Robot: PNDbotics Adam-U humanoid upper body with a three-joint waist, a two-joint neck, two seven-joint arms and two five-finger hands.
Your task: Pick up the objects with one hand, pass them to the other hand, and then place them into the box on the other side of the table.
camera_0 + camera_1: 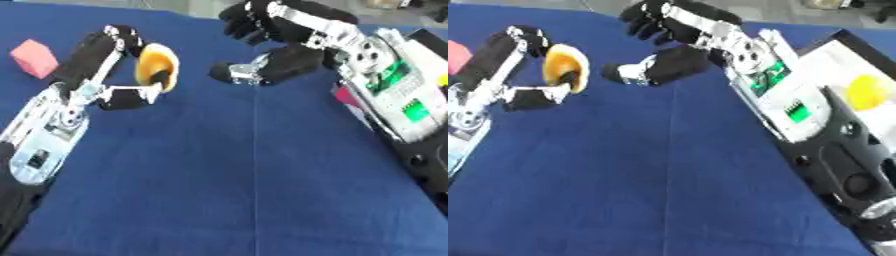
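At the far left a pink block-shaped object (33,57) lies on the blue cloth-covered surface (254,190), apart from both arms; it looks like another thing waiting its turn.

Next comes the left hand (118,75), black with silver joints, raised off the surface. Its fingers (122,36) curl over the top of a rounded yellow-orange object with a pale rim (157,66), while the thumb presses from below, so the thing is pinched between them and turned toward the middle of the surface. Held out this way, its free side faces the other arm, which suits a handover.

Just right of centre, the right hand (671,60) reaches in from the lower right. Its fingers are spread wide and mostly straight, the thumb stretched toward the yellow-orange object, and it holds nothing. A clear gap separates it from the object, so by my reading the pass is being lined up but has not happened yet.

At the far right, behind the right forearm, sits a box with a dark rim and pale floor (859,55), already holding a round yellow object (868,92). It lies on the right arm's side, which is probably why the object must change hands before being dropped in.
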